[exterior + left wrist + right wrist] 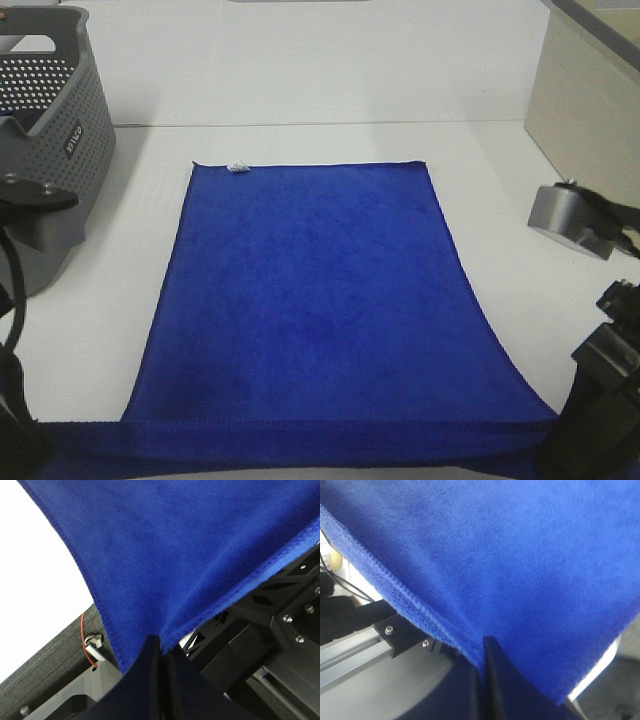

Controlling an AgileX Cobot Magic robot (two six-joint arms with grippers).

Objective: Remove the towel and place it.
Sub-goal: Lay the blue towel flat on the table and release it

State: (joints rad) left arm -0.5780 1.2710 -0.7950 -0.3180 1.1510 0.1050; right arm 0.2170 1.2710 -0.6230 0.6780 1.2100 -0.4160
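Observation:
The royal-blue towel (320,300) lies spread flat on the white table, its white tag (238,166) at the far left corner. Its near edge is held up taut above the table between my two grippers. My left gripper (160,652) is shut on the towel's near left corner (165,570); in the high view that arm sits at the lower left (20,440). My right gripper (482,652) is shut on the near right corner (495,555); in the high view it sits at the lower right (575,440). Both sets of fingertips are buried in the cloth.
A grey perforated basket (50,120) stands at the far left of the table. A grey metal part of my right arm (570,215) sits at the right. A beige panel (590,90) rises at the far right. The table frame (280,625) lies below the front edge.

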